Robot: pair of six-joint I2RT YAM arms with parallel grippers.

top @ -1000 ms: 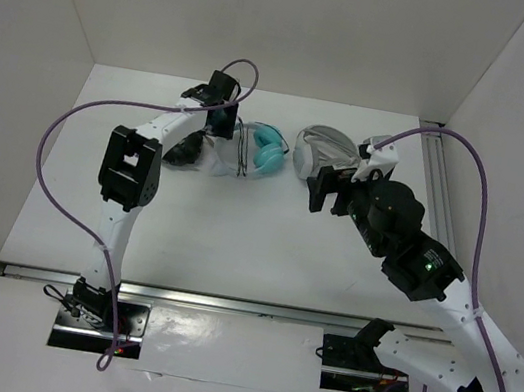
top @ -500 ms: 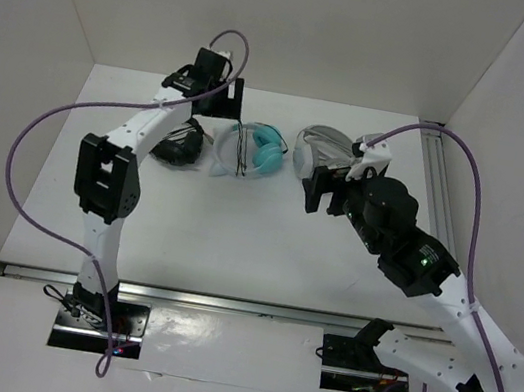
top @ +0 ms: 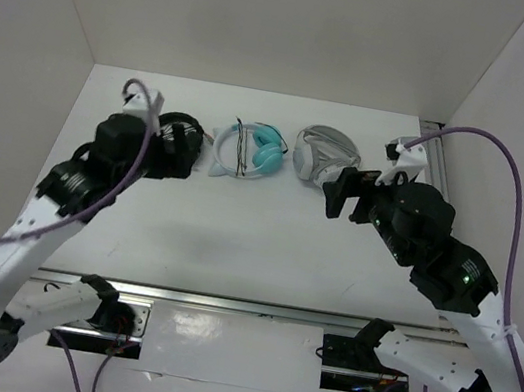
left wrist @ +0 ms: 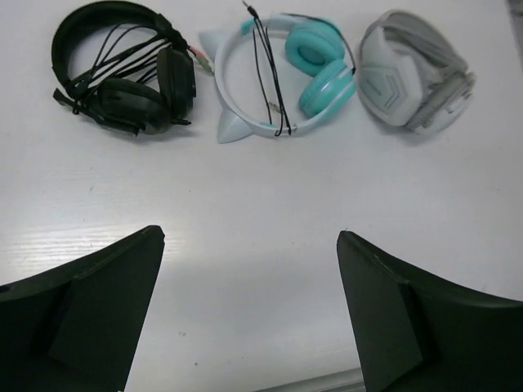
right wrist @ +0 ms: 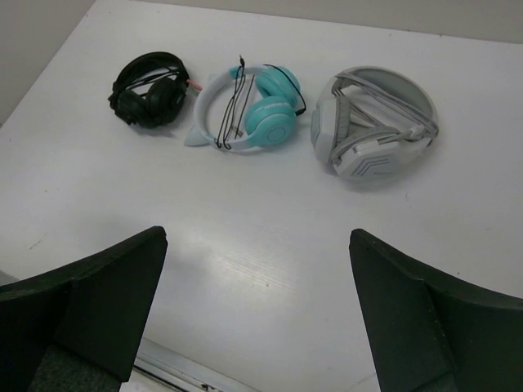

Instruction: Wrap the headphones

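The headphones (left wrist: 315, 69) lie flat at the far middle of the table, teal ear cups together and the pale cat-ear headband (left wrist: 229, 90) to their left. A thin black cable (left wrist: 263, 73) runs in loops across the headband. My left gripper (left wrist: 249, 233) hangs open well short of them, above bare table, holding nothing. My right gripper (right wrist: 257, 233) is also open and empty, raised on the near side of the headphones (right wrist: 265, 110). In the top view the headphones (top: 255, 149) lie between both arms, and the right gripper (top: 344, 192) is to their right.
All-black headphones (left wrist: 122, 69) with a tangled cable lie left of the teal pair. Grey-and-white headphones (left wrist: 417, 73) lie to the right. White walls enclose the table on three sides. A metal rail (top: 223, 303) runs along the near edge.
The left gripper has opened and let go at the headphones, and the left arm has swung back toward the near left. The right arm has drawn slightly back and right.
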